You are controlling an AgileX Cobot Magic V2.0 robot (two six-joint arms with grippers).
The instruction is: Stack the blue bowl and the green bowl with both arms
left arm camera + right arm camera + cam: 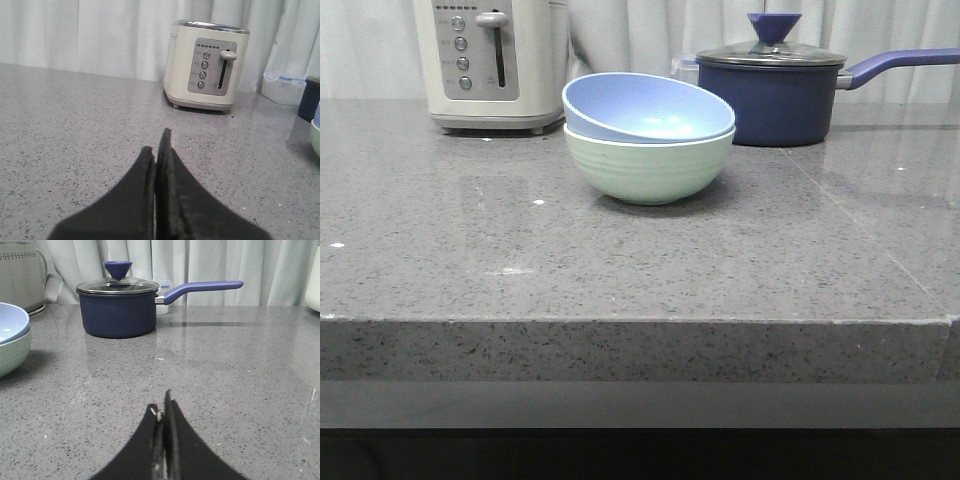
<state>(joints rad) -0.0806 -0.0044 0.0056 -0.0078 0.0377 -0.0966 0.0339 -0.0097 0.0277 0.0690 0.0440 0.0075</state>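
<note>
Already the blue bowl (645,108) sits inside the green bowl (650,165), a little tilted, on the grey surface (620,270) between the toaster (490,60) and the navy saucepan (775,95). So I judge the stacking as done, and nothing seems left. The left hand (159,150) is clenched and empty, low over the surface, pointing toward the toaster. The right hand (162,412) is also clenched and empty, well apart from the bowls.
</note>
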